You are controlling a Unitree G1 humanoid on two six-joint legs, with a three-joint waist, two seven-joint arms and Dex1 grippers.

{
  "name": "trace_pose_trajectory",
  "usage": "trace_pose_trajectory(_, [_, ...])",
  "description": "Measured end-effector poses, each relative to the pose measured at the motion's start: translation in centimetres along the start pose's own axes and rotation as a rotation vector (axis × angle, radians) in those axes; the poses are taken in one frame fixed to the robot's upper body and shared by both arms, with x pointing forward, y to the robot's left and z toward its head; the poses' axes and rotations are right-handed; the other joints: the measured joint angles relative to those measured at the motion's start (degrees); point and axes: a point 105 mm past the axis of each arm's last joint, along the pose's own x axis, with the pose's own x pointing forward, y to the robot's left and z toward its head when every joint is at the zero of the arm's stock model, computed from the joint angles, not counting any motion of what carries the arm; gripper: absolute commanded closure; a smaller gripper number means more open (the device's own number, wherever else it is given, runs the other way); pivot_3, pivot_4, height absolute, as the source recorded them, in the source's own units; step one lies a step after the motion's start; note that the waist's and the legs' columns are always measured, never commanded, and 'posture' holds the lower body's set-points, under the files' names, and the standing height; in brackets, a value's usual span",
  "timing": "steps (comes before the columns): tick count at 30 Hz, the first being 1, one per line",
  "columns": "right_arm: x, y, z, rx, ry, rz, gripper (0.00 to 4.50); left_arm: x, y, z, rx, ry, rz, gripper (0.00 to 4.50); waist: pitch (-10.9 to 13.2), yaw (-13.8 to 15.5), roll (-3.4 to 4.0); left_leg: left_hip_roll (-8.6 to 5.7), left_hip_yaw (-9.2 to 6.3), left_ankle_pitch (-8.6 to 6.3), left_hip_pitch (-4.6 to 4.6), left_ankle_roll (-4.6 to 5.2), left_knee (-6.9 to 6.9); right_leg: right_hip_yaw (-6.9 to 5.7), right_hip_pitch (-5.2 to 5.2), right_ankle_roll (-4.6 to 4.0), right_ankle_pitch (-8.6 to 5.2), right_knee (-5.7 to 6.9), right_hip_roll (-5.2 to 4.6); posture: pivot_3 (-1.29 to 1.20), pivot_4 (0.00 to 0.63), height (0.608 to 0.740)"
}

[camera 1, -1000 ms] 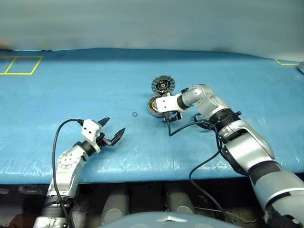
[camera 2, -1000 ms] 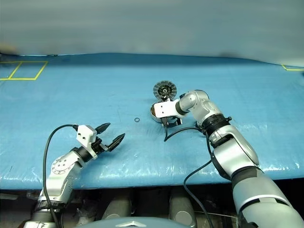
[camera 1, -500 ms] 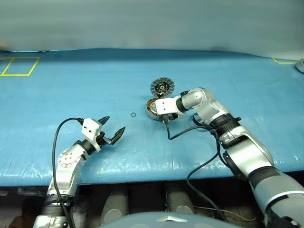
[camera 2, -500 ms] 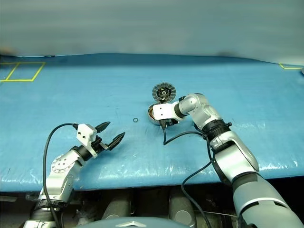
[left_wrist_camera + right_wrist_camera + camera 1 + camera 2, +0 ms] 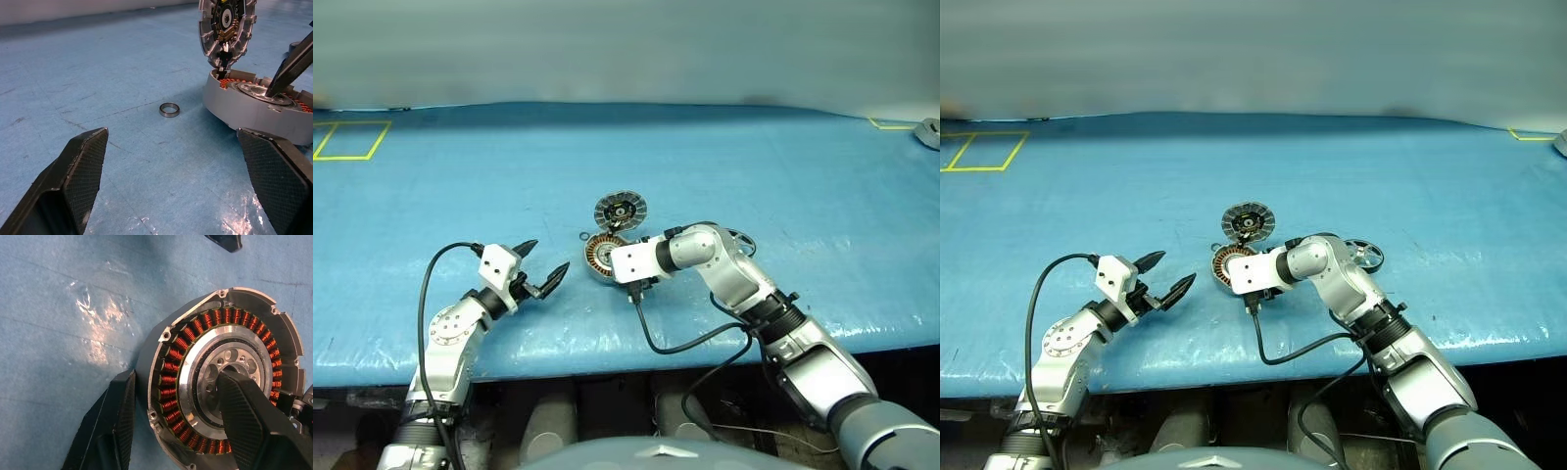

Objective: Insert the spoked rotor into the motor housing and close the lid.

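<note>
Item: motor housing [image 5: 604, 258], mid-table, lid [image 5: 622, 210] standing open at its far edge. Your right gripper [image 5: 178, 423] pinches the housing wall, one finger inside, one outside. Spoked rotor [image 5: 1363, 256] lies flat just right of that arm, nearest it. Your left gripper [image 5: 542, 268] waits spread wide, empty, left of the housing.

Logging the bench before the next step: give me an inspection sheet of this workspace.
Surface: blue sheet, wrinkled and glossy.
Job's things: motor housing with lid standing open; spoked rotor flat on the sheet to the housing's right, not inserted.
Clutter: small ring beside the housing.
Grippers: left gripper open, holding nothing; right gripper fingers straddle the housing wall.
Cables: black cable loops from the right wrist; another on the left.
Surroundings: yellow tape marks at far corners.
</note>
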Motion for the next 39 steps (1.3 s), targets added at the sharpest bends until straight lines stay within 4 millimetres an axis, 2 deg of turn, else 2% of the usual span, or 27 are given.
trace_pose_trajectory(8, [0.2,1.3,1.1,0.037,-0.018,0.003,2.33,-0.3,0.2,-0.1,0.001,0.008,0.007,0.0,0.0,0.1,-0.01,0.0,-0.01,0.0,-0.02,-0.01,0.01,-0.01,-0.01,-0.01,-0.01,-0.01,0.0,0.0,0.15,0.74])
trace_pose_trajectory(15, [0.9,2.3,2.2,0.128,-0.093,-0.003,0.08,-0.3,0.3,-0.1,0.003,0.008,0.01,0.0,0.0,0.2,-0.03,0.0,-0.02,0.0,-0.11,-0.01,0.02,-0.03,-0.09,-0.02,-0.02,-0.01,-0.01,0.0,0.15,0.74])
trace_pose_trajectory(17, [0.6,2.2,3.1,0.165,-0.154,-0.023,0.03,-0.3,0.4,-0.1,0.003,0.007,0.013,0.0,0.0,0.2,-0.04,0.0,-0.03,0.0,-0.13,-0.01,0.02,-0.03,-0.11,-0.02,-0.02,-0.02,-0.01,0.0,0.15,0.74])
trace_pose_trajectory(20, [-1.0,1.5,4.8,0.194,-0.253,-0.078,0.03,-0.3,0.4,0.0,0.005,0.004,0.015,0.0,0.0,0.2,-0.04,0.0,-0.05,-0.01,-0.13,-0.01,0.02,-0.04,-0.09,-0.02,-0.02,-0.02,-0.01,0.0,0.15,0.74])
trace_pose_trajectory(24, [-3.5,0.7,5.2,0.313,-0.377,-0.182,0.03,-0.2,0.5,0.1,0.006,0.001,0.012,0.0,0.0,0.7,-0.05,0.0,-0.06,-0.01,-0.14,-0.02,0.04,-0.05,-0.08,-0.02,-0.02,-0.04,-0.02,0.0,0.15,0.74])
trace_pose_trajectory(27, [-5.8,-0.1,4.4,0.457,-0.461,-0.31,0.03,0.2,0.7,0.3,0.006,-0.005,-0.003,0.0,0.0,1.2,-0.06,0.01,-0.06,-0.01,-0.15,-0.02,0.06,-0.07,-0.09,-0.02,-0.02,-0.04,-0.02,0.0,0.15,0.74])
trace_pose_trajectory(30, [-7.5,0.1,1.5,0.604,-0.446,-0.44,0.03,0.7,1.1,0.2,0.003,-0.001,-0.019,0.0,0.0,1.5,-0.1,0.0,-0.04,-0.01,-0.18,-0.02,0.08,-0.07,-0.09,-0.02,-0.03,-0.07,-0.04,0.0,0.15,0.74])
trace_pose_trajectory(32, [-8.3,1.3,-1.0,0.71,-0.402,-0.507,0.03,1.0,1.4,0.0,-0.002,0.003,-0.045,0.0,0.0,1.7,-0.1,-0.01,-0.05,-0.01,-0.23,-0.02,0.07,-0.1,-0.1,-0.02,-0.03,-0.1,-0.05,0.0,0.15,0.74])
trace_pose_trajectory(34, [-8.5,2.8,-2.4,0.781,-0.376,-0.516,0.03,1.5,1.5,0.2,0.001,-0.002,-0.085,0.0,0.0,1.6,-0.1,-0.01,-0.04,-0.01,-0.25,-0.02,0.06,-0.09,-0.12,-0.02,-0.03,-0.13,-0.05,0.0,0.15,0.74])
trace_pose_trajectory(36, [-8.3,4.1,-3.0,0.837,-0.373,-0.5,0.03,2.3,1.7,0.3,0.014,0.006,-0.136,0.0,0.0,1.5,-0.1,0.0,-0.04,-0.01,-0.24,-0.02,0.07,-0.11,-0.12,-0.02,-0.03,-0.1,-0.05,0.0,0.15,0.74])
trace_pose_trajectory(39, [-8.2,5.1,-3.5,0.878,-0.365,-0.489,0.03,3.8,2.4,0.9,0.043,0.009,-0.181,0.0,0.0,1.5,-0.13,0.01,-0.02,-0.01,-0.24,-0.01,0.17,-0.11,-0.11,-0.01,-0.03,-0.09,-0.05,0.0,0.15,0.74])
